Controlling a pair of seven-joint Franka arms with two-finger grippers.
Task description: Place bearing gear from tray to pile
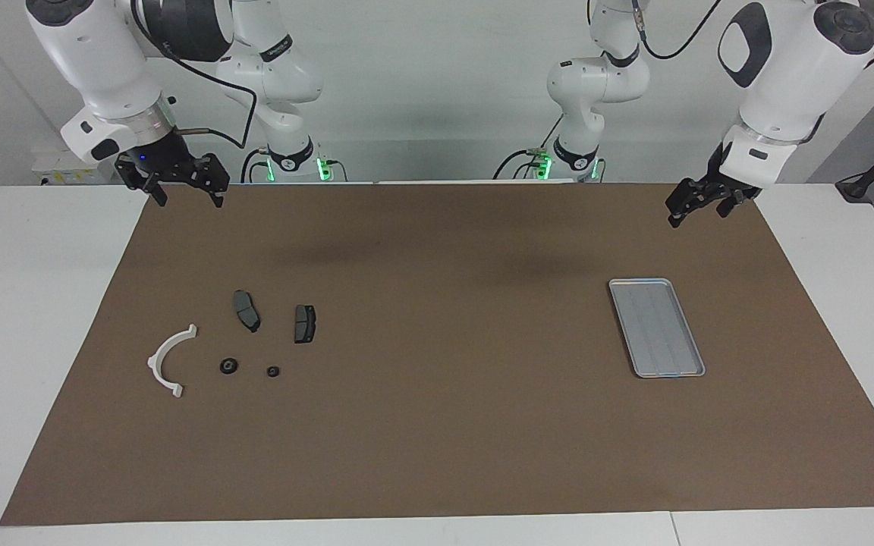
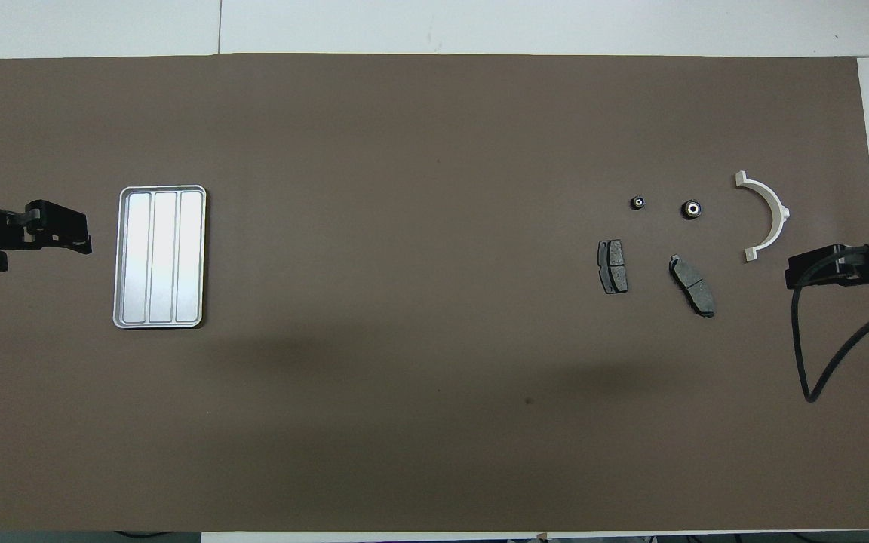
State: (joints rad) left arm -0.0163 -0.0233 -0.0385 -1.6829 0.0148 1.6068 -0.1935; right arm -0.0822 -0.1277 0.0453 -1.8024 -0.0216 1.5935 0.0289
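the tray (image 1: 657,327) lies bare toward the left arm's end, two small round parts, probably the bearing gears (image 1: 229,366), sit with the pile (image 1: 171,361), so the task looks done; the right gripper (image 1: 175,182) and left gripper (image 1: 699,203) hang open, holding nothing.

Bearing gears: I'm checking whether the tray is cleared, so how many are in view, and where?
2. Both lie on the mat in the pile, none in the tray: the larger gear beside the white bracket, the smaller gear beside it. Nothing seems hidden.
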